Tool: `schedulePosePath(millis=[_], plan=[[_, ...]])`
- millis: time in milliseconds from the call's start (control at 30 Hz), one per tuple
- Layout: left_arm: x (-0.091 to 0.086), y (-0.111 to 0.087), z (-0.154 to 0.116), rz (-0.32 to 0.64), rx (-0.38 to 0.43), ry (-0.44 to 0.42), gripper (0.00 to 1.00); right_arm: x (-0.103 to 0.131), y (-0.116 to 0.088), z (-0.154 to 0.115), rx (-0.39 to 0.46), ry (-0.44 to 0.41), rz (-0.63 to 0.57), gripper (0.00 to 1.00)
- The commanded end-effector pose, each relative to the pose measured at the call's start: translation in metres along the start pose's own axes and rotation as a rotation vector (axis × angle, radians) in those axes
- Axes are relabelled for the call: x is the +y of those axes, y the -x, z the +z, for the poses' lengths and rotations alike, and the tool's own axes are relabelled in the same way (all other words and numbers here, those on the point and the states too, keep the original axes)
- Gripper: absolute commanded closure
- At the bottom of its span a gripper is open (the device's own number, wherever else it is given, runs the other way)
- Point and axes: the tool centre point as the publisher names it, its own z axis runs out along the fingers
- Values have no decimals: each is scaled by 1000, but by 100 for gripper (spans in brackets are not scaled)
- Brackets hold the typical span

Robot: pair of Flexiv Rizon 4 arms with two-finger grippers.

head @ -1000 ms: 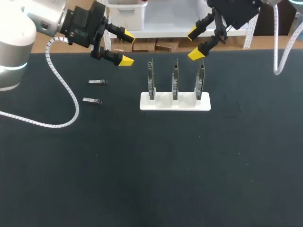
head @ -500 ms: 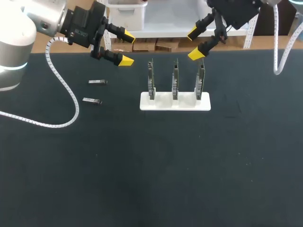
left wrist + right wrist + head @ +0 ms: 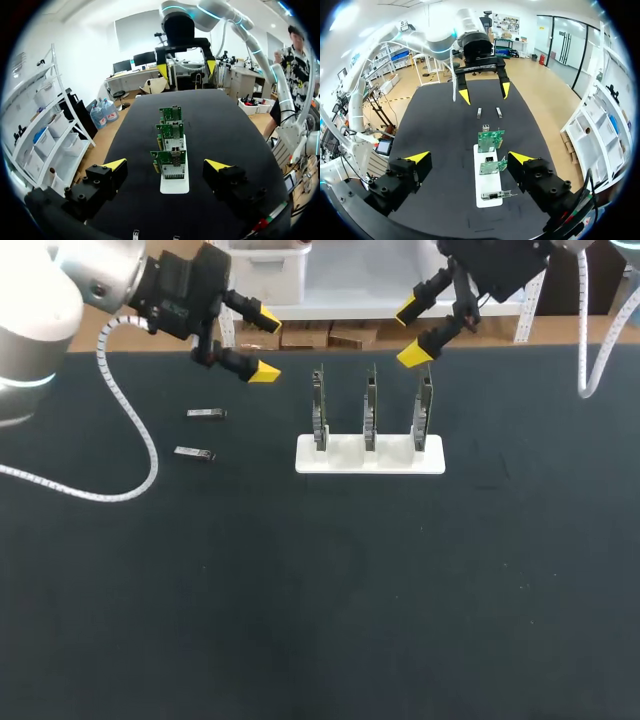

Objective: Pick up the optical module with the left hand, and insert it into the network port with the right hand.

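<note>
At left, saw two optical modules point(image 3: 207, 413) lying flat, well left of the upright network-port cards point(image 3: 370, 412), with left gripper point(image 3: 266, 344) and right gripper point(image 3: 411, 334) spread wide, empty, farther back.

No legible text: the optical modules point(image 3: 206, 413) and upright network cards point(image 3: 370, 412) carry no readable print (any markings too small to resolve).

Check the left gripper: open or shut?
Open. The left gripper has its fingers wide apart, nothing between them; both optical modules lie on the table.
</note>
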Motion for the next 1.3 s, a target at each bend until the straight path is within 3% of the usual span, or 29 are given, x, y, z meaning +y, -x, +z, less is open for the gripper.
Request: schedulePosePath(millis=[33,433,700,933,1300], plan=[[-8,0,-7,-9,53,10,0,2,-1,-1,-1,-6,0,0],[-2,-33,-36,-48,209,24,0,2,-1,-1,-1,-6,0,0],[-6,-53,-43,-43,330,-10,0,2,-1,-1,-1,-6,0,0],[-9,-79,-43,-84,393,-22,0,2,-1,-1,-1,-6,0,0],[-16,-101,-45,-71,471,-38,0,2,-1,-1,-1,-6,0,0]])
